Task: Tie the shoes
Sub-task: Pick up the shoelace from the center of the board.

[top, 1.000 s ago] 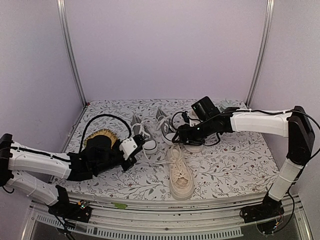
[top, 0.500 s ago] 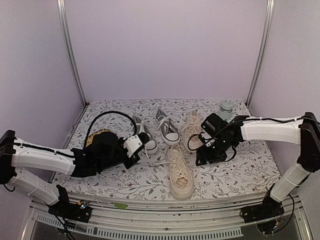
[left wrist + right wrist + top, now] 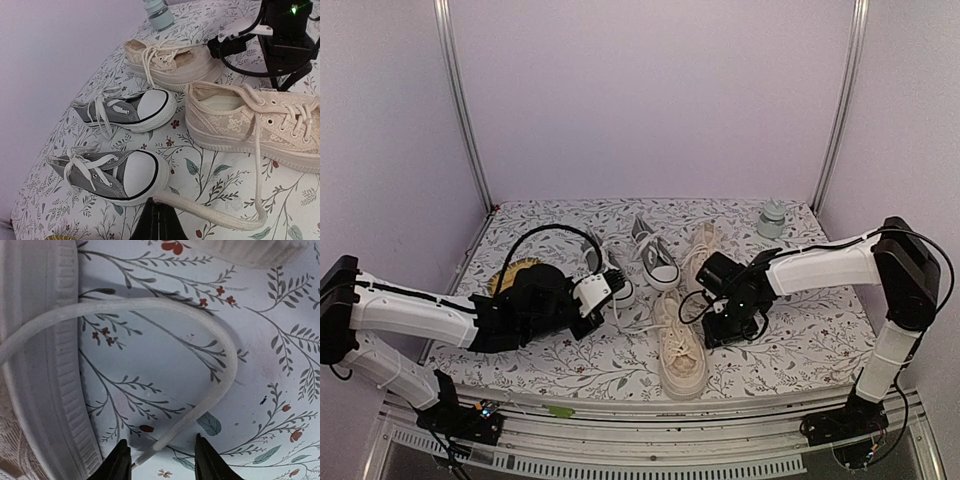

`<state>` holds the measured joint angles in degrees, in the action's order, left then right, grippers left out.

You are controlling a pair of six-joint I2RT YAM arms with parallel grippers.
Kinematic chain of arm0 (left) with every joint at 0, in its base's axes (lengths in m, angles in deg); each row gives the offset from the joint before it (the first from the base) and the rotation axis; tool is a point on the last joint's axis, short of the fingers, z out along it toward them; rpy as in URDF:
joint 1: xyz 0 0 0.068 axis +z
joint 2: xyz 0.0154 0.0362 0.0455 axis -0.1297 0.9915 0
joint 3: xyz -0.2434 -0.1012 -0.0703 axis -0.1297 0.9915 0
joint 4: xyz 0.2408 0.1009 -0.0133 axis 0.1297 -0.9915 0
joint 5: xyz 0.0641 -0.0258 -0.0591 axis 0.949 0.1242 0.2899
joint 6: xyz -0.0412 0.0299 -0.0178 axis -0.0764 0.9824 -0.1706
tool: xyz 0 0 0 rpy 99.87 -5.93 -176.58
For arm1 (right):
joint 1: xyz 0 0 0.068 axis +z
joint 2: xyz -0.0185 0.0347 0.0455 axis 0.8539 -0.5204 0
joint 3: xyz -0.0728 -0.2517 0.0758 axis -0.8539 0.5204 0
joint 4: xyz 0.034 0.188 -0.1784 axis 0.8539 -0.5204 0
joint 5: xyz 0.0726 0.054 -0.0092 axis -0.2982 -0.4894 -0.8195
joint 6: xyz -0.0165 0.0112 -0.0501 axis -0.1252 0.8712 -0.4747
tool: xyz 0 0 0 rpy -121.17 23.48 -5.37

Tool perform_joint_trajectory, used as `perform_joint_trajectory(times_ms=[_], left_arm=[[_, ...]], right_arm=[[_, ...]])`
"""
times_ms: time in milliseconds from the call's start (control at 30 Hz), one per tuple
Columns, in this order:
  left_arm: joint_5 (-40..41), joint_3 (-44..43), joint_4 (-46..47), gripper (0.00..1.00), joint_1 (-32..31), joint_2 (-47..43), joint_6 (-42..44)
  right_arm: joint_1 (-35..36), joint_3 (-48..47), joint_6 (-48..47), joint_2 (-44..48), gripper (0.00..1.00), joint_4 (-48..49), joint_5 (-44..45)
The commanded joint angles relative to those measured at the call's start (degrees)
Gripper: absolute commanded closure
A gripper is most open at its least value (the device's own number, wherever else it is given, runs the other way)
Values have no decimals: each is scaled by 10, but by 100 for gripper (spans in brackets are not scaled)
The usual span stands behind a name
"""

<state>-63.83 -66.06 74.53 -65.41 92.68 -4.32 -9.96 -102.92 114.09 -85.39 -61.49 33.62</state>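
Note:
Two small grey shoes [image 3: 115, 172] [image 3: 125, 107] stand upright on the flowered table, seen also from above as the grey pair [image 3: 610, 275]. A cream shoe [image 3: 680, 345] sits at the front, a second cream shoe [image 3: 705, 250] behind it. My left gripper [image 3: 161, 202] is shut on a cream lace [image 3: 215, 215] that runs right, up to the front cream shoe [image 3: 250, 125]. My right gripper [image 3: 162, 460] hovers low beside that shoe's sole [image 3: 45, 365], open, with the other lace's [image 3: 200, 320] tip lying between its fingers [image 3: 117, 465].
A grey-green bottle [image 3: 772, 220] stands at the back right. A round straw-coloured object [image 3: 515, 275] lies behind my left arm. Metal posts [image 3: 460, 110] flank the walls. The right arm's black cables [image 3: 250, 45] hang over the front cream shoe.
My right arm has swung from behind the shoes forward and down to the front cream shoe's right side, over its lace end. The left gripper has stayed in place with its lace.

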Motion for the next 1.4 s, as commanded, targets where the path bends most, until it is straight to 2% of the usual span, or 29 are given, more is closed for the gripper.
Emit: perform_joint_trajectory(times_ms=[0, 67, 267, 433, 500, 567, 700, 833, 933, 1033, 1100, 1367], left_arm=[[-2, -14, -2, 100, 2, 6, 13], [-1, -15, -3, 100, 1, 6, 18], [-1, -16, -2, 100, 1, 12, 24], [1, -20, -1, 100, 1, 19, 27], [5, -21, -4, 100, 2, 18, 26], [9, -20, -7, 100, 1, 15, 26], [18, -15, -10, 100, 6, 9, 14], [1, -17, -16, 100, 16, 42, -7], [-32, -19, -1, 100, 7, 74, -3], [-71, -35, 32, 100, -2, 130, -6], [-74, -60, 34, 100, -15, 175, -5], [-95, -123, 79, 100, -33, 285, 9]], right_arm=[[-8, 59, 8, 11, 64, -26, 10], [-21, 83, 12, 24, 70, -33, 4], [-58, 113, 9, 64, 69, -61, 10], [-68, 135, -7, 59, 74, 3, -75], [-68, 138, -5, 43, 79, 8, -63], [-67, 139, -6, 30, 97, 0, -45], [-67, 134, -19, 41, 99, -22, -18], [-94, 100, -27, 122, 99, -69, 48], [-121, 93, -50, 188, 99, -53, 11], [-121, 115, -83, 219, 99, 11, -85], [-117, 140, -78, 217, 99, 74, -157], [-49, 154, -60, 156, 99, 194, -259]])
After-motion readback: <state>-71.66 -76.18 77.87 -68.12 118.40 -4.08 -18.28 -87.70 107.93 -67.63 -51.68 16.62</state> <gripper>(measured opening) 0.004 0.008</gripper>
